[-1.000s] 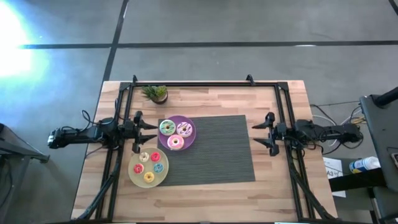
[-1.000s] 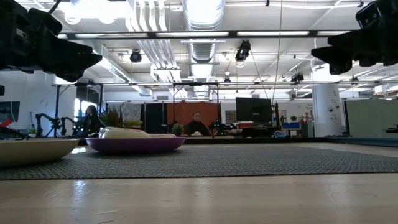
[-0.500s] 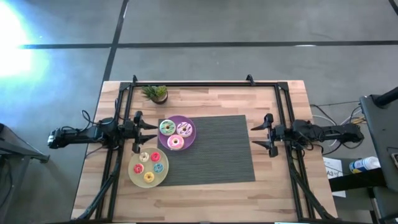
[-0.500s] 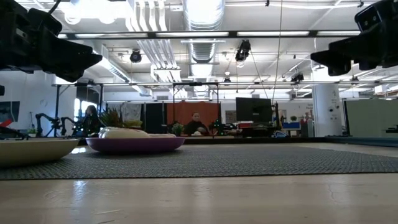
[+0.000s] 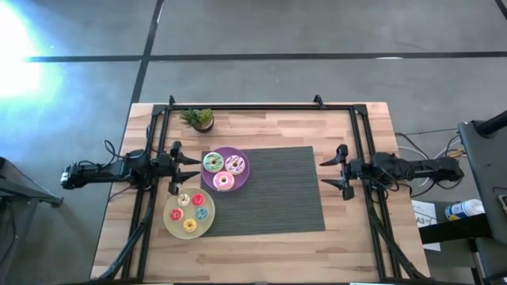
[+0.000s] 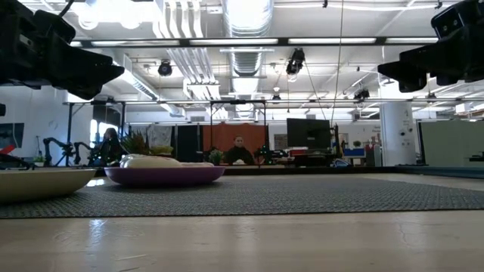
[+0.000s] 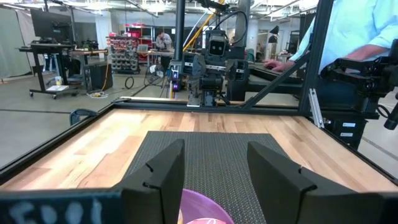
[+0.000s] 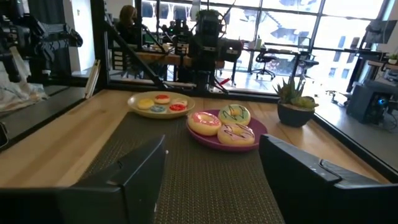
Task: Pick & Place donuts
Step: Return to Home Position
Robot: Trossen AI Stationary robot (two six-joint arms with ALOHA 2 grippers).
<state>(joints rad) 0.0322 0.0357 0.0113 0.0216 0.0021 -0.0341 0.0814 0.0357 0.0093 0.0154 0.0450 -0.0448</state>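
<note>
The purple plate [image 5: 240,179] [image 8: 260,131] [image 6: 165,176] lies on the left end of the grey mat [image 5: 277,194] and carries the green-iced donut [image 5: 212,162] [image 8: 234,114], the white-sprinkled donut [image 5: 234,164] [image 8: 235,134] and the pink donut [image 5: 223,181] [image 8: 204,122]. The yellow plate [image 5: 169,225] [image 8: 138,98] nearer me holds several tiny donuts, among them red [image 5: 198,199], blue [image 5: 201,213] and yellow [image 5: 189,226]. My left gripper [image 5: 198,168] [image 7: 214,177] hovers open just left of the purple plate. My right gripper [image 5: 322,172] [image 8: 214,180] hovers open over the mat's right edge.
A small potted plant [image 5: 198,119] [image 8: 295,102] stands near the far edge behind the plates. Black frame rails [image 5: 261,106] run along the table's far, left and right sides. The mat's middle lies bare between the two grippers. People show in the room beyond the table.
My right gripper has edged slightly toward the table's left, over the mat's right edge, staying open. The left gripper, plates and donuts have kept still.
</note>
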